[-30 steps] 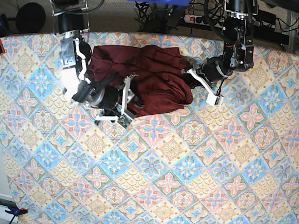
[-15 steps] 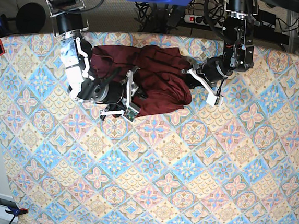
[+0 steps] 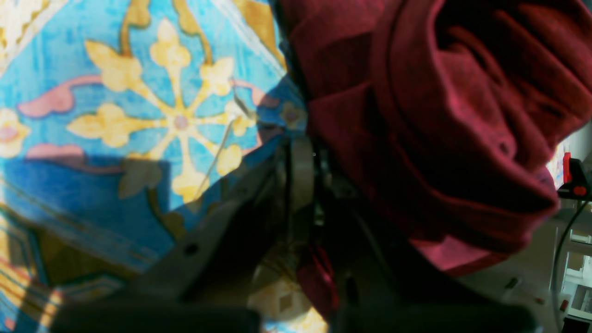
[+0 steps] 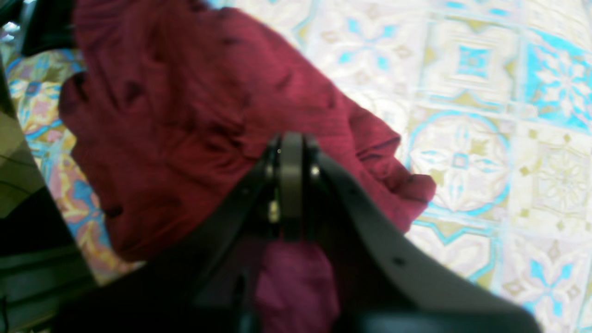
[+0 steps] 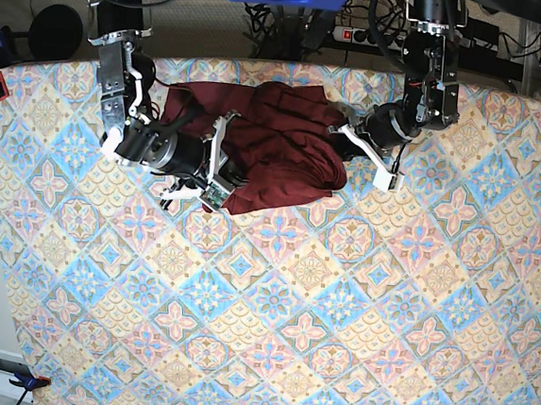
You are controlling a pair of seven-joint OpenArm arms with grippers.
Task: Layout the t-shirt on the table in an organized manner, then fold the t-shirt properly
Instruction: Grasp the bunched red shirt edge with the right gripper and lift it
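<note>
One soft dark red t-shirt (image 5: 275, 146) is lying bunched near the top of the flowery tiled table (image 5: 334, 341). Two pincers are pinching it: the right pincer (image 5: 224, 165) and the left pincer (image 5: 344, 143).

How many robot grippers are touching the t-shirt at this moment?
2. The right gripper is shut on the lower-left edge of the t-shirt. The left gripper is shut on its right edge. No other gripper is visible.
</note>
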